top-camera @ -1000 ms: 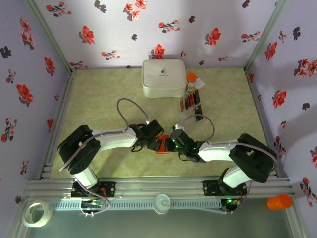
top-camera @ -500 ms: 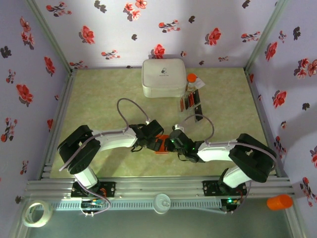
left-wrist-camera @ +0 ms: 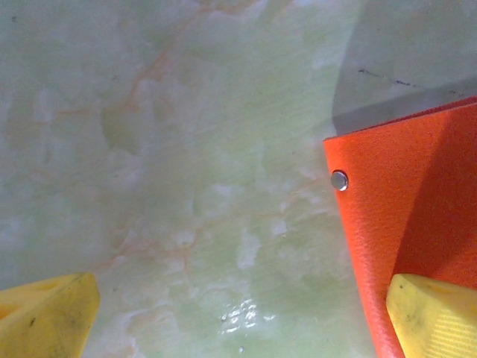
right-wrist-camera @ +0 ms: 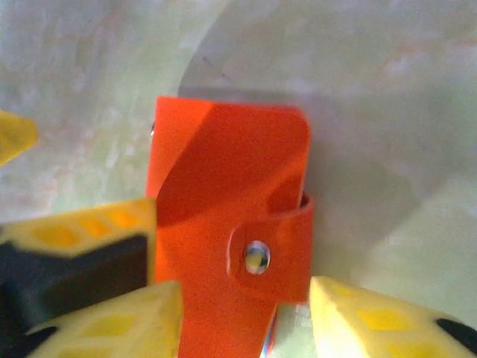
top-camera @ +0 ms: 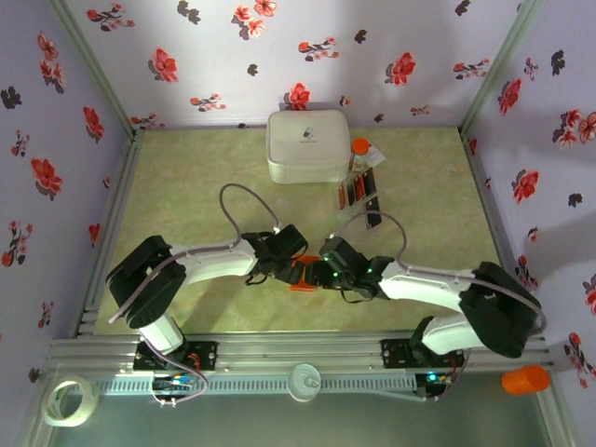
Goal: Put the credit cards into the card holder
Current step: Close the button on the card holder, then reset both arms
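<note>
The orange card holder (top-camera: 301, 276) lies closed on the table between my two grippers, its snap strap (right-wrist-camera: 257, 258) fastened. My right gripper (right-wrist-camera: 246, 322) stands open, its yellow fingers (right-wrist-camera: 376, 321) either side of the holder's near end, with a small gap at the right. My left gripper (left-wrist-camera: 238, 321) is wide open over bare table, and its right fingertip (left-wrist-camera: 436, 313) rests on the holder's (left-wrist-camera: 402, 209) edge. The red and black credit cards (top-camera: 358, 192) lie in a row beside the white case, and one black card (top-camera: 373, 222) lies apart.
A large white rounded case (top-camera: 307, 146) stands at the back middle, with an orange-capped item (top-camera: 360, 146) at its right. Flowered walls close in the table on three sides. Open table lies to the left and right of the grippers.
My right gripper has gone from shut to open over the card holder, and the right arm's elbow has swung out to the right. The left arm has stayed put.
</note>
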